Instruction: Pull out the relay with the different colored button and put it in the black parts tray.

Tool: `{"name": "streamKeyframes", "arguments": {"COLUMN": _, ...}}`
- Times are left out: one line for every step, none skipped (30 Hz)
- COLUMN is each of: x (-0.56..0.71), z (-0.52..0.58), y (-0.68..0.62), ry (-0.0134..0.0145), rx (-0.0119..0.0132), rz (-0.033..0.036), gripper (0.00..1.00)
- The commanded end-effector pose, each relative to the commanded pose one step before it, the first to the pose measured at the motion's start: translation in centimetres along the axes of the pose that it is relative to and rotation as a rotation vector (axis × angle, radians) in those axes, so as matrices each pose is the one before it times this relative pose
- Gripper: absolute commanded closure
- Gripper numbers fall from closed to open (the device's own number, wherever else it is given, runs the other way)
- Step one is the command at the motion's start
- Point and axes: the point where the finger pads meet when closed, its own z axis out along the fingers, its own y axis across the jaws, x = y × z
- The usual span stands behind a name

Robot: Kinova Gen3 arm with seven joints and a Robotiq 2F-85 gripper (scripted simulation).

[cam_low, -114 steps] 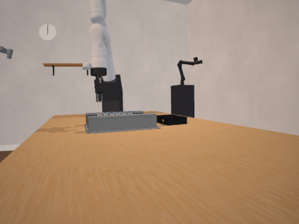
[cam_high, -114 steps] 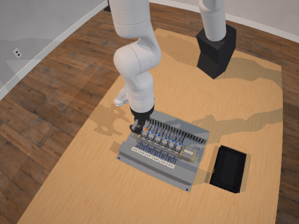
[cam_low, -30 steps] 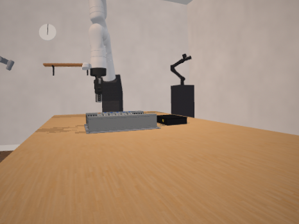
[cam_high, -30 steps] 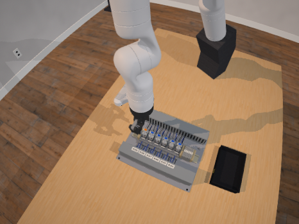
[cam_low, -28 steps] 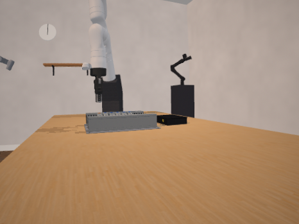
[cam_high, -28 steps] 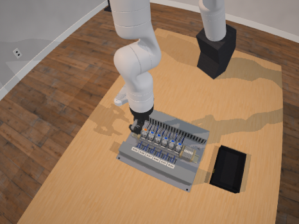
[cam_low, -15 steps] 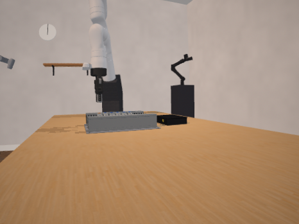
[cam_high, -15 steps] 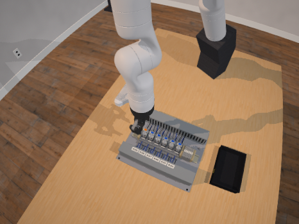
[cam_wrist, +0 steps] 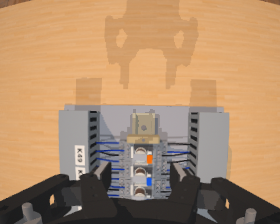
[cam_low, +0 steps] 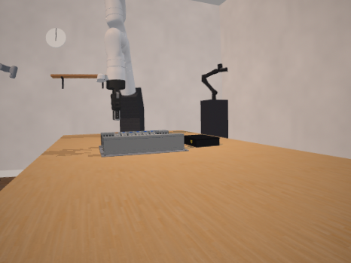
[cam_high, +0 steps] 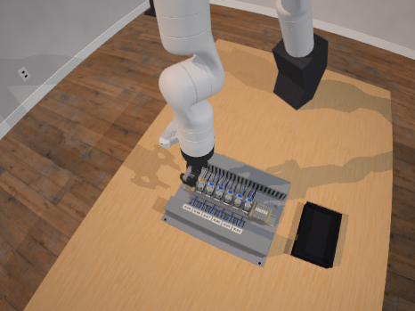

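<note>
A grey socket panel (cam_high: 231, 241) (cam_low: 139, 145) (cam_wrist: 75, 128) lies on the table and carries a row of clear relays. The leftmost relay (cam_high: 201, 181) (cam_wrist: 149, 158) has an orange button. The others, such as the relay beside it (cam_high: 210, 184) (cam_wrist: 149, 181), have blue buttons. All stand in their sockets. My gripper (cam_high: 192, 175) (cam_low: 115, 117) (cam_wrist: 140, 172) is open and empty. It hangs a short way above the left end of the row, close to the orange-button relay. The black parts tray (cam_high: 312, 206) (cam_low: 201, 141) lies to the right of the panel.
A beige terminal block (cam_high: 263, 214) sits at the right end of the row, another (cam_wrist: 143, 125) beyond the orange relay in the wrist view. Black slotted wire ducts (cam_high: 267, 187) run along the panel's far side. My black arm base (cam_high: 298, 73) stands at the table's far edge.
</note>
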Motion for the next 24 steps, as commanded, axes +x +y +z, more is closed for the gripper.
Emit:
{"name": "streamKeyframes", "arguments": {"x": -0.076, "z": 0.093, "y": 0.232, "ry": -0.00265, "rx": -0.00254, "rz": -0.00094, "gripper": 0.39}}
{"name": "streamKeyframes", "arguments": {"x": 0.000, "z": 0.000, "y": 0.000, "ry": 0.00000, "rx": 0.00000, "rz": 0.00000, "gripper": 0.39}}
{"name": "streamKeyframes", "arguments": {"x": 0.000, "z": 0.000, "y": 0.000, "ry": 0.00000, "rx": 0.00000, "rz": 0.00000, "gripper": 0.39}}
{"name": "streamKeyframes", "arguments": {"x": 0.000, "z": 0.000, "y": 0.000, "ry": 0.00000, "rx": 0.00000, "rz": 0.00000, "gripper": 0.39}}
{"name": "streamKeyframes", "arguments": {"x": 0.000, "z": 0.000, "y": 0.000, "ry": 0.00000, "rx": 0.00000, "rz": 0.00000, "gripper": 0.39}}
{"name": "streamKeyframes", "arguments": {"x": 0.000, "z": 0.000, "y": 0.000, "ry": 0.00000, "rx": 0.00000, "rz": 0.00000, "gripper": 0.39}}
{"name": "streamKeyframes", "arguments": {"x": 0.000, "z": 0.000, "y": 0.001, "ry": 0.00000, "rx": 0.00000, "rz": 0.00000, "gripper": 0.39}}
{"name": "streamKeyframes", "arguments": {"x": -0.001, "z": 0.000, "y": 0.006, "ry": 0.00000, "rx": 0.00000, "rz": 0.00000, "gripper": 0.39}}
{"name": "streamKeyframes", "arguments": {"x": -0.002, "z": 0.000, "y": 0.014, "ry": 0.00001, "rx": 0.00001, "rz": 0.00000, "gripper": 0.39}}
{"name": "streamKeyframes", "arguments": {"x": 0.000, "z": 0.000, "y": 0.000, "ry": 0.00000, "rx": 0.00000, "rz": 0.00000, "gripper": 0.39}}
{"name": "streamKeyframes", "arguments": {"x": 0.000, "z": 0.000, "y": 0.000, "ry": 0.00000, "rx": 0.00000, "rz": 0.00000, "gripper": 0.39}}
{"name": "streamKeyframes", "arguments": {"x": -0.003, "z": 0.001, "y": 0.022, "ry": 0.00001, "rx": 0.00001, "rz": 0.00000, "gripper": 0.39}}
{"name": "streamKeyframes", "arguments": {"x": -0.004, "z": 0.000, "y": 0.029, "ry": 0.00001, "rx": 0.00000, "rz": 0.00000, "gripper": 0.39}}
{"name": "streamKeyframes", "arguments": {"x": -0.004, "z": 0.000, "y": 0.032, "ry": 0.00000, "rx": 0.00000, "rz": 0.00000, "gripper": 0.39}}
{"name": "streamKeyframes", "arguments": {"x": -0.005, "z": 0.000, "y": 0.033, "ry": 0.00000, "rx": 0.00000, "rz": 0.00000, "gripper": 0.39}}
{"name": "streamKeyframes", "arguments": {"x": -0.004, "z": 0.000, "y": 0.029, "ry": -0.00001, "rx": -0.00001, "rz": 0.00000, "gripper": 0.39}}
{"name": "streamKeyframes", "arguments": {"x": -0.003, "z": -0.001, "y": 0.023, "ry": -0.00001, "rx": -0.00001, "rz": 0.00000, "gripper": 0.39}}
{"name": "streamKeyframes", "arguments": {"x": -0.002, "z": 0.000, "y": 0.015, "ry": -0.00001, "rx": -0.00001, "rz": 0.00000, "gripper": 0.39}}
{"name": "streamKeyframes", "arguments": {"x": -0.001, "z": 0.000, "y": 0.007, "ry": 0.00000, "rx": 0.00000, "rz": 0.00000, "gripper": 0.39}}
{"name": "streamKeyframes", "arguments": {"x": 0.000, "z": 0.000, "y": 0.001, "ry": 0.00000, "rx": 0.00000, "rz": 0.00000, "gripper": 0.39}}
{"name": "streamKeyframes", "arguments": {"x": 0.000, "z": 0.000, "y": 0.000, "ry": 0.00000, "rx": 0.00000, "rz": 0.00000, "gripper": 0.39}}
{"name": "streamKeyframes", "arguments": {"x": 0.000, "z": 0.000, "y": 0.000, "ry": 0.00000, "rx": 0.00000, "rz": 0.00000, "gripper": 0.39}}
{"name": "streamKeyframes", "arguments": {"x": 0.000, "z": 0.000, "y": 0.000, "ry": 0.00000, "rx": 0.00000, "rz": 0.00000, "gripper": 0.39}}
{"name": "streamKeyframes", "arguments": {"x": 0.000, "z": 0.000, "y": 0.000, "ry": 0.00000, "rx": 0.00000, "rz": 0.00000, "gripper": 0.39}}
